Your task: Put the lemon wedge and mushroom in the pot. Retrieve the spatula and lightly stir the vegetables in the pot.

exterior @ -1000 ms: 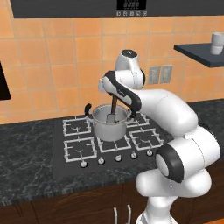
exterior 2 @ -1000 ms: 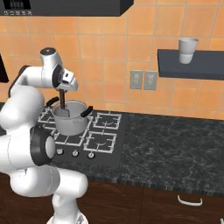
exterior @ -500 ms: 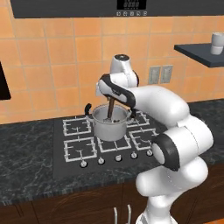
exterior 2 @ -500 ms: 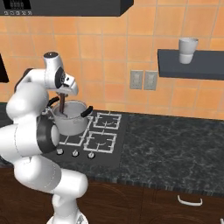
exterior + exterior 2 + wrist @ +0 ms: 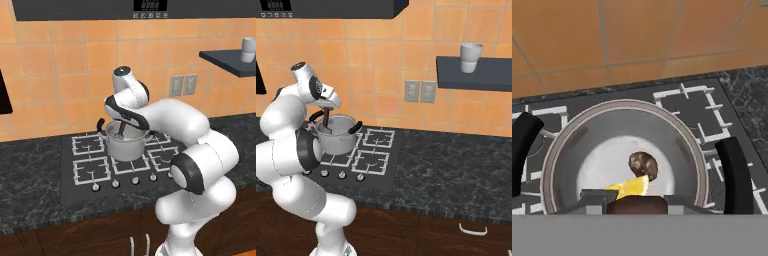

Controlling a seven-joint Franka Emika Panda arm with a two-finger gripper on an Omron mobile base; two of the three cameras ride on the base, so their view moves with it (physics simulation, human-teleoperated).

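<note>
Here the spatula (image 5: pixel 327 120) stands nearly upright in the pot (image 5: pixel 336 135), handle up between the gripper (image 5: pixel 635 201) fingers; whether they grip it cannot be told.

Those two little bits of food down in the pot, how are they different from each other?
The lemon wedge is bright yellow and wedge-shaped with a pointed tip; the mushroom is brown and rounded. The lemon wedge lies nearer the spatula, the mushroom nearer the middle. Both are small, touch each other, and rest on the bottom of the pot.
</note>
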